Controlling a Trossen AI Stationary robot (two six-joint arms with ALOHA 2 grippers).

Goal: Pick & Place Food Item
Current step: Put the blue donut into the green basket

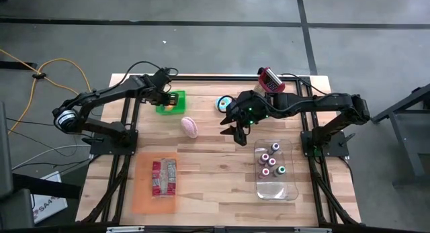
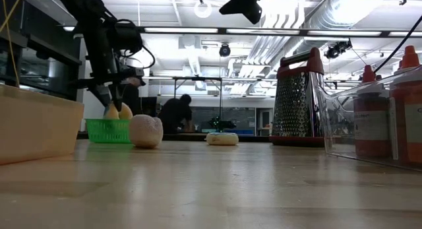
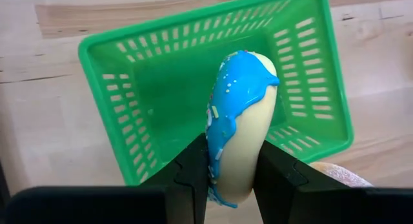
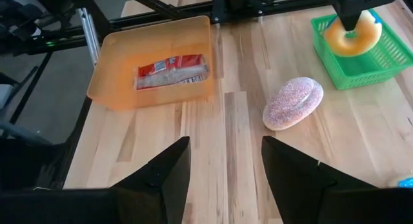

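Observation:
A ring donut with blue icing (image 3: 242, 114) hangs on edge over a green slatted basket (image 3: 148, 88), with my left gripper (image 3: 233, 179) shut on it. The right wrist view shows the same donut (image 4: 353, 33) above the basket (image 4: 368, 62). In the high view my left gripper (image 1: 168, 99) is at the basket (image 1: 176, 107), back left of the table. My right gripper (image 1: 236, 133) hovers open above mid-table, its fingers (image 4: 164, 169) spread with nothing between them. A pink sugared bun (image 1: 190, 127) lies on the wood between the two grippers. My left gripper pinches the donut's ring (image 3: 227, 164) between its two fingers, one on the blue iced face and one on the plain face. The fingers come from above, slanting down. The donut stands on edge below them, its lower part (image 2: 119, 113) dipping behind the basket's rim (image 2: 109, 121).
A second blue-iced donut (image 1: 224, 103) lies right of the basket. At the back right stands a red-topped grater (image 1: 271, 78). A clear bin (image 1: 290, 182) of bottles is at the front right. An orange tray (image 1: 141, 193) holding a packaged snack (image 1: 164, 177) is at the front left.

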